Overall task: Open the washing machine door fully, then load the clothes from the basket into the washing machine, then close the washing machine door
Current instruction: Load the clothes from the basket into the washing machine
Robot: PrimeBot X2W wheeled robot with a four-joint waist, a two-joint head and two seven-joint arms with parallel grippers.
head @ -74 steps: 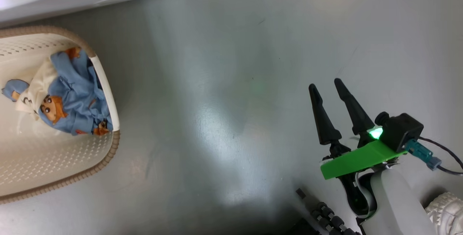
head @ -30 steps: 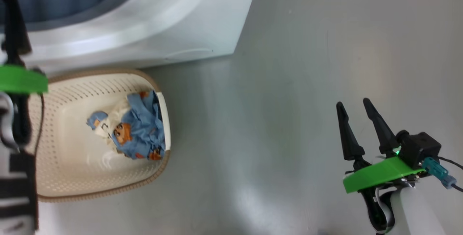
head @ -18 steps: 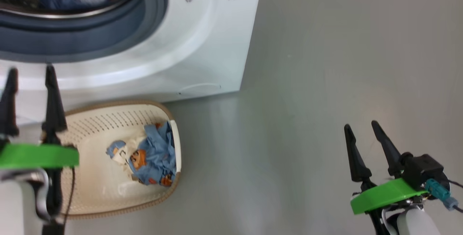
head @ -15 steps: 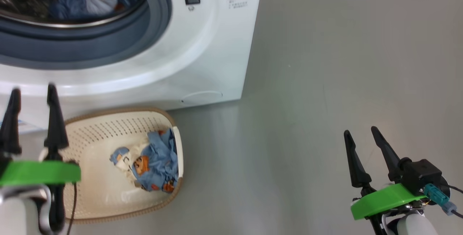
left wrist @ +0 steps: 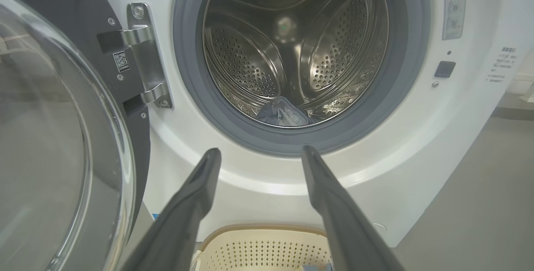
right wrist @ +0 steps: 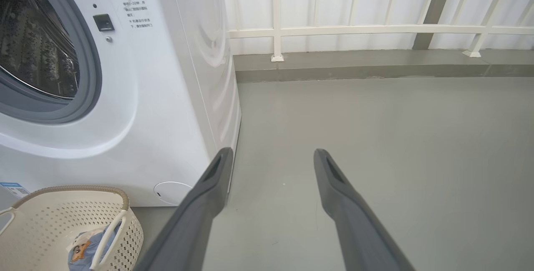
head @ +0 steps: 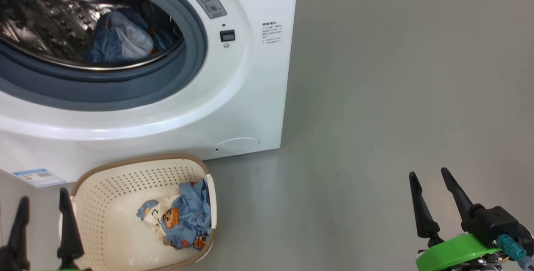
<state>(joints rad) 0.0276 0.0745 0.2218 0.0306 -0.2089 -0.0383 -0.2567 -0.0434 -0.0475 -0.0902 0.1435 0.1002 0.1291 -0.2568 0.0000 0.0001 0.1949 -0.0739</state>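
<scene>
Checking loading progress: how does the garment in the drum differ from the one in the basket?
The drum garment lies inside the washing machine, already loaded; the basket garment sits in the basket, not yet loaded. The drum garment shows plain blue and pale fabric; the basket garment shows an orange-brown cartoon face. Both are crumpled and light blue.

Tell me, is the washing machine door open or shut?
Open: the washing machine door stands swung aside on its hinge, leaving the steel drum and a blue garment inside exposed.

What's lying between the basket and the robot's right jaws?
Just bare grey floor, seen in the head view, between the basket and the right gripper, jaws open.
</scene>
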